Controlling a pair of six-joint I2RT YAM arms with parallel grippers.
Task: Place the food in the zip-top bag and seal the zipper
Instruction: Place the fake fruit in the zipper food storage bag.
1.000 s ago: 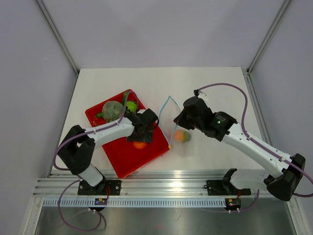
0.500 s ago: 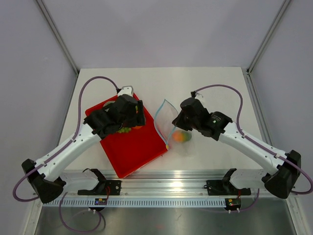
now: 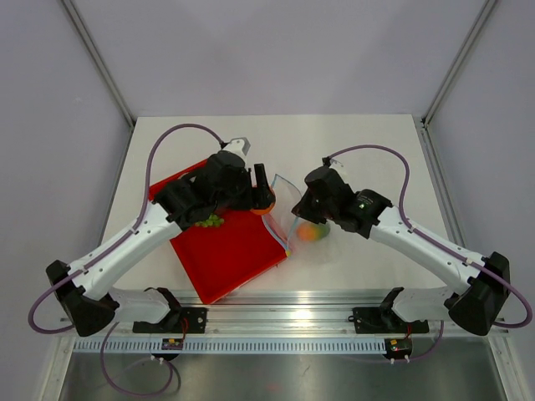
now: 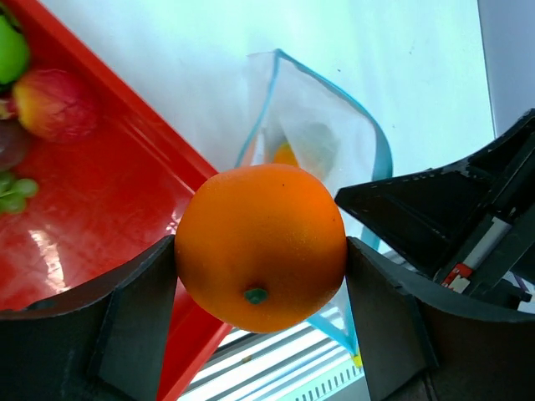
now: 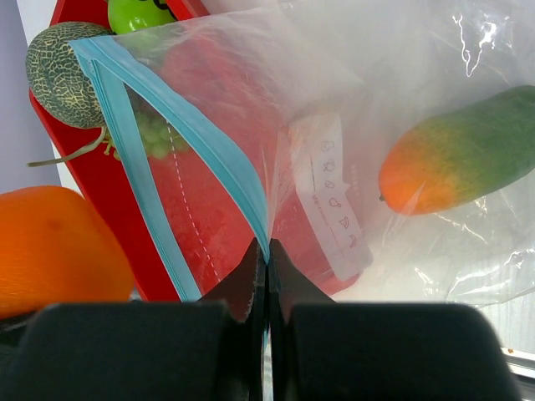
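**A:** What are the left fingers [image 4: 138, 313] doing?

**B:** They are spread wide and clamped on a round orange toy fruit [image 4: 261, 246], one finger pressed against each side. In the top view the fruit sits at the centre of the frame. It is over the right edge of the flat red plastic tray [image 3: 226, 259], just beside the bag's mouth.

**A:** And the bag itself?

**B:** The clear crinkly plastic zip-top bag [image 3: 288, 205] lies on the white bench [image 3: 359, 142], right of the tray and touching its edge. The right fingers [image 5: 241, 288] are pressed tight together, pinching the light blue zipper strip [image 5: 209, 144] where it runs down to them. The other side of the strip bows away, so the mouth gapes open towards the orange.

**A:** Is anything inside it?

**B:** Yes, an orange-and-green toy mango [image 5: 468, 150] lies within the plastic, at the right of the right wrist view.

**A:** What's on the tray?

**B:** A grey-green netted toy melon [image 5: 58, 75] is in the upper left of that same view. A bright green round fruit [image 5: 138, 12] is beside it at the top edge. Green toy grapes [image 3: 209, 221] show just below the left arm in the top view. A red round fruit [image 4: 54, 104] sits at the upper left of the left wrist view.
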